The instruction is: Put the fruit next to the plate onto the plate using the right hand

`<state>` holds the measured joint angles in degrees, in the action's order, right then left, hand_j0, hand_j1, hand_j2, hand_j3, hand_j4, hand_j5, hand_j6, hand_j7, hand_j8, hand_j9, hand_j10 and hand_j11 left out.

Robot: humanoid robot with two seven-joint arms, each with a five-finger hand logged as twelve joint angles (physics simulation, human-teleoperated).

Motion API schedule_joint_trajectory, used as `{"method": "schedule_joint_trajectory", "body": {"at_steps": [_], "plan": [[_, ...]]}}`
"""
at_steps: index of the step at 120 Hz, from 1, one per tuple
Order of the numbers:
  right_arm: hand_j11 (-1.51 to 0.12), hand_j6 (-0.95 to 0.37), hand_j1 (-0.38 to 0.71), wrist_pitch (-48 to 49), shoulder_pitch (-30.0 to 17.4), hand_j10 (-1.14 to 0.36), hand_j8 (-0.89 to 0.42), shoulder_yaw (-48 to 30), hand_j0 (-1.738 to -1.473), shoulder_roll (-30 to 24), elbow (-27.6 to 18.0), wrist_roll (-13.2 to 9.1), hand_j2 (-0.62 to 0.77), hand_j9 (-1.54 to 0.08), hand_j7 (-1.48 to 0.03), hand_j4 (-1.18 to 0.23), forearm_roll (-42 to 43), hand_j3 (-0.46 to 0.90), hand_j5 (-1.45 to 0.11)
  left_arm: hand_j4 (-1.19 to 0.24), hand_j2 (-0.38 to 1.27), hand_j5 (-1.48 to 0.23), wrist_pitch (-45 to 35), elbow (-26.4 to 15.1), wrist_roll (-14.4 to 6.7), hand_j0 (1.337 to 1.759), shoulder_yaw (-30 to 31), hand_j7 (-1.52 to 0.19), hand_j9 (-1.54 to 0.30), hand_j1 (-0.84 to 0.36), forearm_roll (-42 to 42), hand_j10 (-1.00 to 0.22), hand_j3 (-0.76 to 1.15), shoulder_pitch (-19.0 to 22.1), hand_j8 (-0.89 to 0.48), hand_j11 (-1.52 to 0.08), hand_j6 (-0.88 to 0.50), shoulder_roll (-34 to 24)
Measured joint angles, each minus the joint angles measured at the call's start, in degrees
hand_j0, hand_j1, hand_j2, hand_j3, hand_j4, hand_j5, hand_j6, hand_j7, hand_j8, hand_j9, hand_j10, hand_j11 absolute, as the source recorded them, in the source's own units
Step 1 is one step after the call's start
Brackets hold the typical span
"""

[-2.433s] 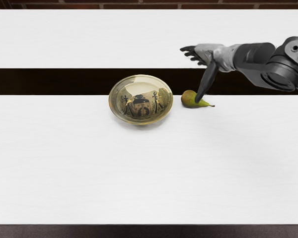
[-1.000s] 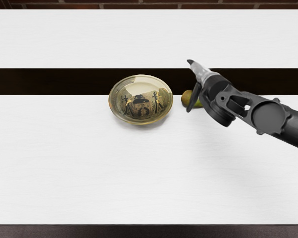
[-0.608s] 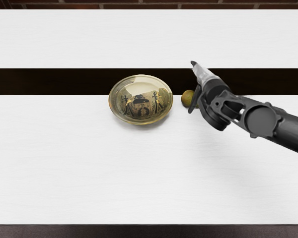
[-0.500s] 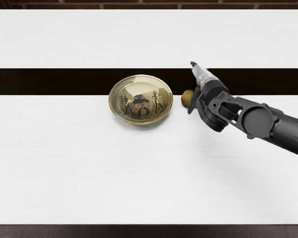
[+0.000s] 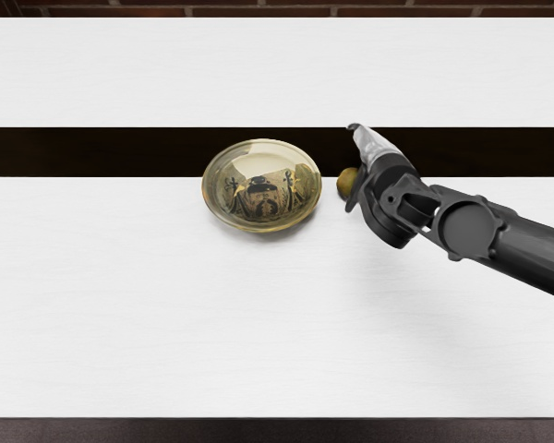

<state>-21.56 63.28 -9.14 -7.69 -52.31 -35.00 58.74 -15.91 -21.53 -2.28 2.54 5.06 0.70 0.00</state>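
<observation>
White counter (image 5: 166, 305) fills most of the view. Near its far edge the pear (image 5: 347, 182) is found, lying on the counter just right of the plate (image 5: 209, 190) and outside its rim. Only a small rounded part of the green-brown fruit is seen. The rest is hidden behind the right hand (image 5: 371, 159), which is set directly over and in front of it. The hand is seen edge-on, with a pale grey part raised above the pear and a dark part lowered at the pear's near side. Whether the fingers are apart or clamped on the fruit cannot be told from this angle. A narrow strip of counter is left between the pear and the plate's right rim, so the two are near but apart.

The right arm (image 5: 499, 235), dark grey with a round joint, is brought in from the right edge and slants up and leftward across the counter to the wrist.

The plate is shallow, round and glossy, with a golden rim and a mirror-like centre in which dark figure-like shapes are shown. It is set level at the counter's far edge, left of the hand.

Behind plate and pear a dark gap (image 5: 92, 152) is seen running across the view, and beyond it a second white surface (image 5: 166, 74). Along the top edge a strip of brick wall (image 5: 258, 7) is visible.
</observation>
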Motion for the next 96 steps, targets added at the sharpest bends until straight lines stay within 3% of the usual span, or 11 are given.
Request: {"method": "schedule_joint_trajectory", "body": {"at_steps": [96], "plan": [[-0.41, -0.32, 0.03, 0.44, -0.51, -0.32, -0.32, 0.11, -1.658, -0.14, 0.02, 0.00, -0.06, -0.41, -0.41, -0.32, -0.81, 0.00, -0.41, 0.00, 0.00, 0.00, 0.00, 0.00, 0.00, 1.658, 0.00, 0.00, 0.00, 0.35, 0.00, 0.00, 0.00, 0.00, 0.00, 0.00, 0.00, 0.00]]}}
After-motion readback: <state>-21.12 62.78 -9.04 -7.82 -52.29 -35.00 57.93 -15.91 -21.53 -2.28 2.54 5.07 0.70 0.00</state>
